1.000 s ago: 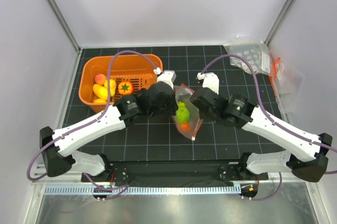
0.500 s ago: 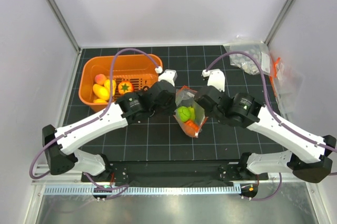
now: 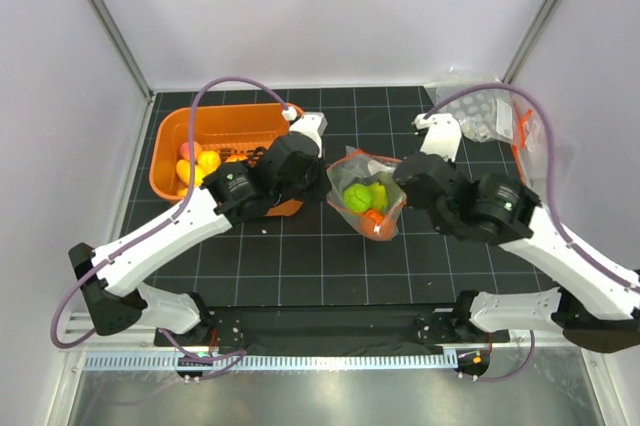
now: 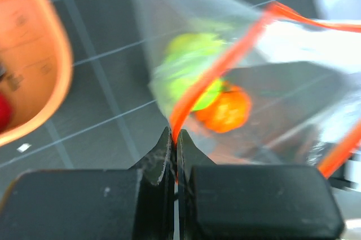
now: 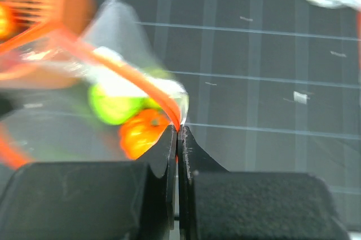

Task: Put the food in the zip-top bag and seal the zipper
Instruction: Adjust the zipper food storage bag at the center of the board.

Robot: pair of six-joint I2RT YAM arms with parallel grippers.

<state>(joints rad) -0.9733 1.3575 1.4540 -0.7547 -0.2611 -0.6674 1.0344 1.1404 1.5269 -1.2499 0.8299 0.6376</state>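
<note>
From above you cannot make out either set of fingertips, as the arms cover them where they meet the zip-top bag (image 3: 372, 171), held between the two arms just right of the orange basket (image 3: 172, 136). Your blurred wrist views fill that in: the left gripper (image 4: 174, 137) and the right gripper (image 5: 178, 133) are each clamped tight on the orange-red zipper (image 4: 225, 62). Inside the bag sit a green piece (image 3: 355, 197) and an orange piece (image 4: 227, 110) of food, while the top view shows more pieces (image 3: 203, 160) in the basket, partly hidden by the left arm (image 3: 190, 221).
</note>
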